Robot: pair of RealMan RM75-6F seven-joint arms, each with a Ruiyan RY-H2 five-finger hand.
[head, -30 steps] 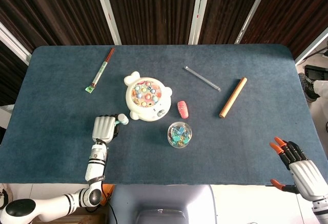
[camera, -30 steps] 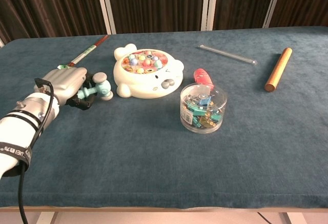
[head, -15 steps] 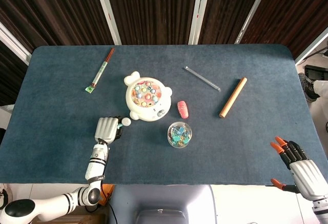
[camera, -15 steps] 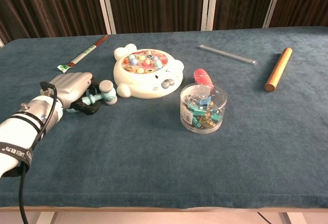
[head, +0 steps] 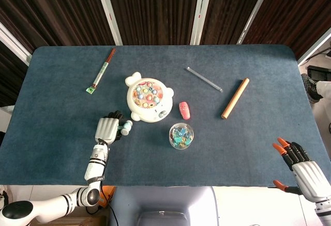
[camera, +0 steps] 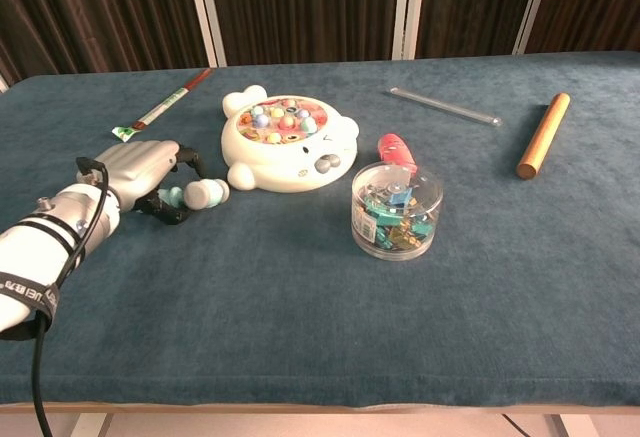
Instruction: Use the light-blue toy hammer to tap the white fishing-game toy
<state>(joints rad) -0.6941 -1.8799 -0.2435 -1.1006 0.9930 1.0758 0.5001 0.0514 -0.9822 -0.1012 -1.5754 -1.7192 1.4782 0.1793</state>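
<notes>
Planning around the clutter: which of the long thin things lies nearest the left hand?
The chopsticks, up-left of the left hand; the clear tube and wooden rod lie beyond the fishing toy.

Blue-covered table [head: 62, 148] — dark slatted wall [head: 155, 9] with white posts behind.

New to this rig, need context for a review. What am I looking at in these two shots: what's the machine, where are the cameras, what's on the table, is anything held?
It is a two-armed robot with humanlike hands, steered remotely by a person. One shot looks down from its head, the other forward from its chest.

On the blue table lie the white fishing-game toy, a clear tub of small colourful bits, a pink object, a clear rod, a wooden stick and a red-green stick.

The left hand holds the light-blue toy hammer, its head low at the table beside the toy. The right hand is open at the table's near right edge, holding nothing.
</notes>
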